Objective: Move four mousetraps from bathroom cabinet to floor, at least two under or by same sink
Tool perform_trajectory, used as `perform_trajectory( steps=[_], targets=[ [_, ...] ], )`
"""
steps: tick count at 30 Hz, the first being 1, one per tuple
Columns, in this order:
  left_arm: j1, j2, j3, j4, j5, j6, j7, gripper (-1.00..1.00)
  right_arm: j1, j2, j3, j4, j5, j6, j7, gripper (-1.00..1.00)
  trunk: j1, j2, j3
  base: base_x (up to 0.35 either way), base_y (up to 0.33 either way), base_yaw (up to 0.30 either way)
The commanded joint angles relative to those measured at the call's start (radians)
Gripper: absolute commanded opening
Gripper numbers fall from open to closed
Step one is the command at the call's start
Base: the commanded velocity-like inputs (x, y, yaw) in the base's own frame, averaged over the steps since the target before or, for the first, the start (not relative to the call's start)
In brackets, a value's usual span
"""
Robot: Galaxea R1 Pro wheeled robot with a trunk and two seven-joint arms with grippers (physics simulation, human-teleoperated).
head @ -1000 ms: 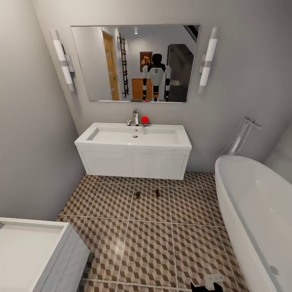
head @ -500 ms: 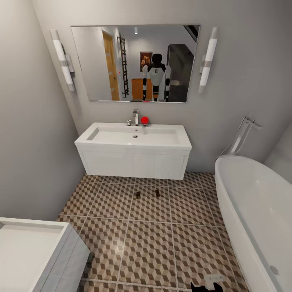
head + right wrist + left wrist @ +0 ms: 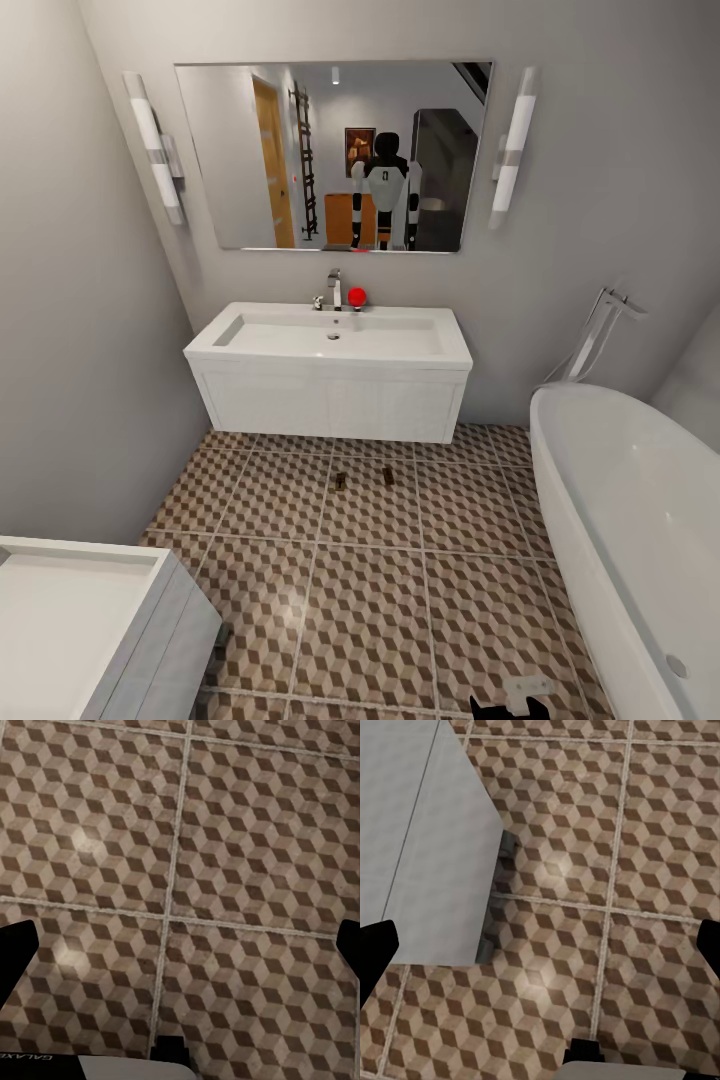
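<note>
Status, left to right: near-left we see a second white vanity [image 3: 70,620] corner. Far centre, wall-hung sink [image 3: 330,340] under the mirror [image 3: 325,155], red object [image 3: 357,296] by the tap. Two mousetraps [image 3: 340,481] and [image 3: 388,476] lie on the bathroom floor [image 3: 370,600] just in front of that sink, side by side, apart from each other. Right side, white bathtub [image 3: 640,520].

Left end effector [image 3: 540,945]: fingertips spread wide, nothing between them, floor and vanity corner below. Right end effector [image 3: 180,937]: same, spread and empty over bare tiles.

We judge two traps placed, two still to fetch; the orange chest in the mirror may be the cabinet, can't confirm.

Risks: tight room, so turning the base could clip the near vanity or the tub. Traps are tiny and dark on a busy pattern, so we could roll over or kick them when coming back.
</note>
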Motion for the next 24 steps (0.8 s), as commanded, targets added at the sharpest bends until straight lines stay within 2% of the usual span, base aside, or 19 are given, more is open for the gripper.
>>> perform_trajectory(
  steps=[1, 12, 13, 17, 24],
  targets=[
    [-0.002, 0.000, -0.009, 0.004, 0.007, -0.006, 0.002, 1.00, -0.001, 0.000, 0.008, 0.001, -0.011, -0.004, 0.002, 1.00, 0.000, -0.002, -0.002, 0.000, 0.000, 0.000],
    [-0.002, -0.001, -0.009, 0.004, 0.007, -0.006, 0.001, 1.00, -0.001, 0.000, 0.008, 0.001, -0.010, -0.004, 0.002, 1.00, 0.000, -0.002, -0.002, -0.002, 0.000, 0.000],
    [-0.001, -0.007, -0.009, 0.004, 0.007, -0.005, 0.001, 1.00, -0.001, 0.000, 0.008, 0.003, -0.010, -0.004, 0.002, 1.00, 0.000, -0.002, -0.002, -0.117, 0.000, 0.000],
    [0.001, -0.021, -0.009, 0.005, 0.007, -0.005, 0.001, 1.00, -0.001, 0.000, 0.008, 0.007, -0.009, -0.004, -0.001, 1.00, 0.000, -0.002, -0.002, -0.206, 0.000, 0.000],
    [0.005, -0.029, -0.010, 0.005, 0.007, -0.004, 0.001, 1.00, -0.001, 0.000, 0.008, 0.009, -0.009, -0.004, -0.002, 1.00, 0.000, -0.002, -0.002, -0.298, 0.000, 0.000]
  ],
)
